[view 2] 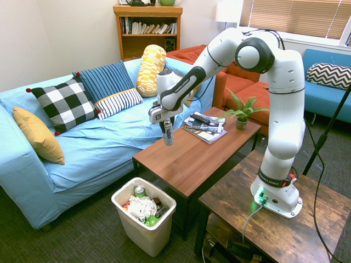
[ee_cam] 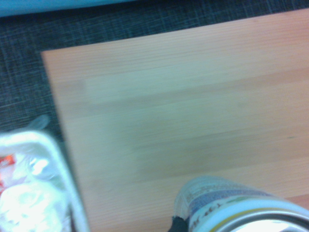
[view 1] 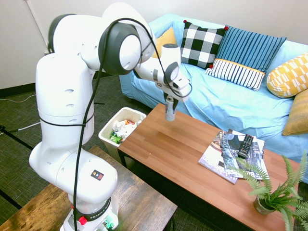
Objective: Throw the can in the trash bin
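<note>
- The can (view 2: 168, 133) is in my gripper (view 2: 166, 121), its fingers closed on the upper part; it hangs upright below them.
- I have it near the end of the coffee table (view 2: 189, 159) that faces the trash bin (view 2: 159, 230), toward the edge along the sofa (view 1: 207, 96); its base is well clear of the top.
- The bin stands on the floor just beyond that end of the coffee table, holding crumpled white paper (view 2: 142, 207), colourful wrappers and a green can (view 2: 139, 191).
- Farther along the coffee table I see magazines (view 1: 229, 153) with a black remote (view 1: 245, 146) on them, and a potted fern (view 1: 263, 204) near the opposite end.
- The light-blue sofa runs along one long edge of the coffee table, with patterned and yellow cushions (view 2: 66, 104) on it.
</note>
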Motion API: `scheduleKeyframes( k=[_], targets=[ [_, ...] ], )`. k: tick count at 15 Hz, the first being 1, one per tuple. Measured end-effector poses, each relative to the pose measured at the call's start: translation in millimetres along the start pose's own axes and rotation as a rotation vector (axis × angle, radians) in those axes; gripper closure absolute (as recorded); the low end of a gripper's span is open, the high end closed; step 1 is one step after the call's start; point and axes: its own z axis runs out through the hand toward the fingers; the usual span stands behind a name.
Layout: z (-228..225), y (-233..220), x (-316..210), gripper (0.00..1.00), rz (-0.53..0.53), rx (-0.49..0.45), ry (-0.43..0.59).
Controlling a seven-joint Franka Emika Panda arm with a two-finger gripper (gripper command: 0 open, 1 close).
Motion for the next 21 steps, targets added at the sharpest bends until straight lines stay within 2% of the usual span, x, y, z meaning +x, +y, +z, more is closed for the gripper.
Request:
scheduleKeyframes(
  k=[3, 7, 12, 13, 17, 21],
  targets=[
    [6, -34, -101, 1.0, -0.108, -0.017, 0.024],
    [49, -51, -204, 1.0, -0.222, -0.07, 0.051],
    [98, -81, -267, 1.0, -0.291, -0.087, 0.07],
    [108, -88, -272, 0.0, -0.296, -0.087, 0.072],
    [134, -108, -281, 0.0, -0.289, -0.087, 0.084],
    [140, -109, -270, 0.0, -0.266, -0.094, 0.089]
  ],
)
